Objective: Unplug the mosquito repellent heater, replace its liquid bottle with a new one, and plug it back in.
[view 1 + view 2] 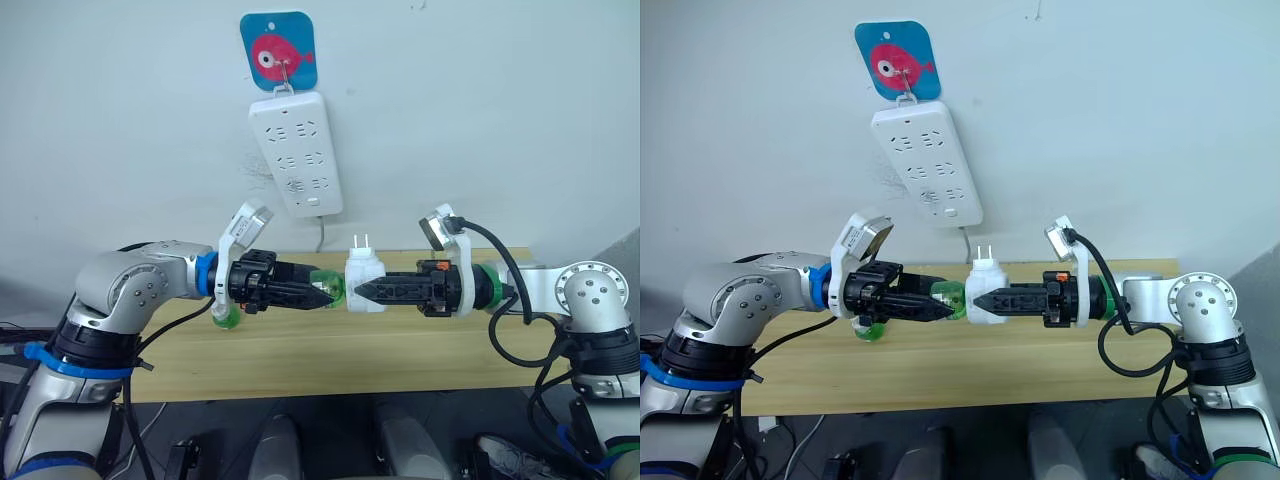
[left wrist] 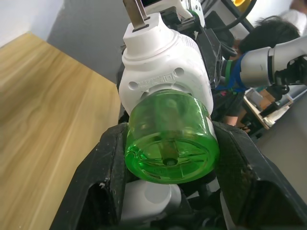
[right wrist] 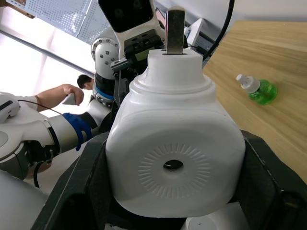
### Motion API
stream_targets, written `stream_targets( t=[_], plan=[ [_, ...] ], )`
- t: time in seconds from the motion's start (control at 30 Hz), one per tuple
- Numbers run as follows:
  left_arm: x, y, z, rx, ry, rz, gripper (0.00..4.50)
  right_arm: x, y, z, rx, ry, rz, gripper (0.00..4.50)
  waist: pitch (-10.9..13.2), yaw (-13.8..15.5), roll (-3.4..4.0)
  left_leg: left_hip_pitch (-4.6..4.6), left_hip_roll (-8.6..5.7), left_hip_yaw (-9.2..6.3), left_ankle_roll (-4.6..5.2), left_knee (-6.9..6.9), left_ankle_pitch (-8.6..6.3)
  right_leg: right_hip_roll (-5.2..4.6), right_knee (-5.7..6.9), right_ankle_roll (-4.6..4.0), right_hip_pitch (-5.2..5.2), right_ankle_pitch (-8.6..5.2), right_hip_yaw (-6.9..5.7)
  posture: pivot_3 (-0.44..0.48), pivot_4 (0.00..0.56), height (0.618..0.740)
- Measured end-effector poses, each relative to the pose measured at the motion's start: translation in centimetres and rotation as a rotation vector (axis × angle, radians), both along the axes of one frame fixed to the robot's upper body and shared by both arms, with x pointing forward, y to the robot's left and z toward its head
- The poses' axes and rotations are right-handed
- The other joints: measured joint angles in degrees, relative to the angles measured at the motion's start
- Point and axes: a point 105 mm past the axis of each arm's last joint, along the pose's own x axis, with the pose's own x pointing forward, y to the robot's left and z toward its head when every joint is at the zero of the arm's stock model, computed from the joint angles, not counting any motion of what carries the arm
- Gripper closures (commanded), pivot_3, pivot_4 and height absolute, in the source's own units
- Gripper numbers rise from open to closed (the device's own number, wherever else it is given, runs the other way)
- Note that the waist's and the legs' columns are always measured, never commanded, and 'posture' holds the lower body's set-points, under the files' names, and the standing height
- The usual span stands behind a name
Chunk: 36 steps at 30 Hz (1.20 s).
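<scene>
White heater (image 1: 366, 281), green bottle (image 1: 327, 288) attached

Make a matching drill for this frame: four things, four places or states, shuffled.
Things:
1. heater
2. attached bottle
3. spare bottle
4. power strip

Places or states:
A. hangs on the wall from a hook
B. stands on the table, capped
C. held in the right tool, prongs up
D. gripped by the left tool

Pairs: 1-C, 2-D, 3-B, 4-A
</scene>
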Motion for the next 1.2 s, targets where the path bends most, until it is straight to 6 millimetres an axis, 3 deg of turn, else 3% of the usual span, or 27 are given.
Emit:
stream_targets(
  t=[0.23,0.4,0.53,0.63,0.8,1.03,1.13,1.2],
  plan=[
    [1.0,1.0,-1.1,0.067,-0.110,0.090,0.01,0.3,-0.4,-0.4,-0.026,0.008,-0.028,1.50,0.00,0.10,0.00,0.02,-0.02,0.08,0.00,0.01,0.00,-0.01,0.01,0.00,0.00,0.00,0.09,-0.082,0.205,0.740],
    [0.2,3.1,-3.3,0.194,-0.189,0.080,0.00,0.2,-0.3,-0.3,-0.019,0.013,-0.018,1.50,0.02,0.18,0.03,0.05,-0.01,0.09,0.00,-0.05,0.00,-0.01,-0.02,-0.01,0.00,0.00,0.11,-0.079,0.206,0.740],
    [0.4,2.3,-4.3,0.193,-0.403,0.081,0.00,0.1,-0.3,-0.3,-0.017,0.013,-0.017,1.50,0.02,0.70,0.03,-0.01,-0.05,0.13,0.00,0.01,0.00,-0.05,-0.08,0.00,0.01,0.01,0.14,-0.081,0.206,0.740],
    [0.8,0.7,-3.5,0.114,-0.627,0.097,0.00,0.1,-0.3,-0.3,-0.017,0.014,-0.016,1.50,0.03,1.06,0.01,-0.05,-0.05,0.14,0.00,0.08,0.00,-0.06,-0.08,0.01,0.01,0.03,0.15,-0.079,0.204,0.740],
    [0.4,-0.3,-1.5,0.009,-0.899,0.085,0.00,0.1,-0.3,-0.3,-0.018,0.014,-0.015,1.50,0.03,1.05,0.01,-0.05,-0.04,0.15,0.01,0.06,-0.01,-0.05,-0.07,0.00,0.01,0.03,0.15,-0.080,0.203,0.740],
    [-0.2,-0.5,-1.3,-0.035,-1.026,0.049,0.00,0.1,-0.3,-0.4,-0.020,0.016,-0.012,1.50,0.03,0.71,0.01,-0.04,-0.05,0.14,0.01,0.07,-0.01,-0.05,-0.04,0.01,0.01,0.04,0.15,-0.082,0.202,0.740],
    [-0.5,-0.5,-1.5,-0.036,-1.029,0.032,0.57,0.1,-0.3,-0.4,-0.021,0.016,-0.012,1.50,0.03,0.49,0.01,-0.05,-0.05,0.13,0.01,0.07,-0.01,-0.05,-0.03,0.01,0.01,0.03,0.13,-0.082,0.202,0.740],
    [-0.6,-0.6,-1.6,-0.034,-1.026,0.019,1.22,0.1,-0.3,-0.4,-0.021,0.017,-0.012,1.50,0.03,0.48,0.01,-0.05,-0.05,0.12,0.01,0.07,-0.01,-0.04,-0.03,0.01,0.01,0.03,0.13,-0.079,0.202,0.740]
  ],
)
